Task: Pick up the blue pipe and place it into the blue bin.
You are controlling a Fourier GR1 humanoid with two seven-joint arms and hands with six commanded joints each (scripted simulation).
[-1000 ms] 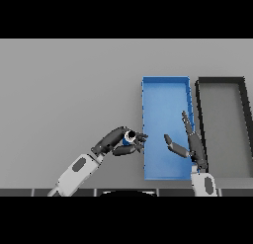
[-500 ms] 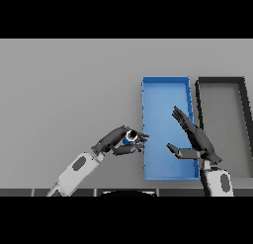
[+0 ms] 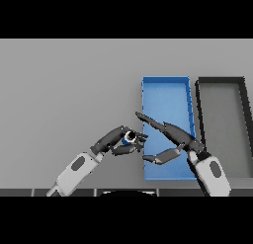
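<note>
- Head view: a flat, matte grey desk (image 3: 64, 90) fills the scene, smooth and unmarked.
- Blue bin (image 3: 165, 79): a long rectangular tray with thin upright walls and a flat floor, its long axis running near to far, standing right of centre on the desk.
- Dark bin (image 3: 221, 80): a tray of the same shape with black walls and a grey floor, just beside the blue bin on its right, parallel to it.
- Blue pipe (image 3: 128, 137): a short blue tube seen nearly end-on, its dark round opening with a pale rim facing up toward the viewer; its long axis cannot be told more exactly. It is held above the desk, just left of the blue bin's near-left wall, outside the bin.
- Left hand (image 3: 114, 142): dark, on a white and grey arm from the lower left; its fingers (image 3: 140, 137) and thumb are curled round the blue pipe, clamping it.
- Right hand (image 3: 177, 137): over the near part of the blue bin, fingers straight and held together, pointing left toward the pipe, thumb lower; it holds nothing.
</note>
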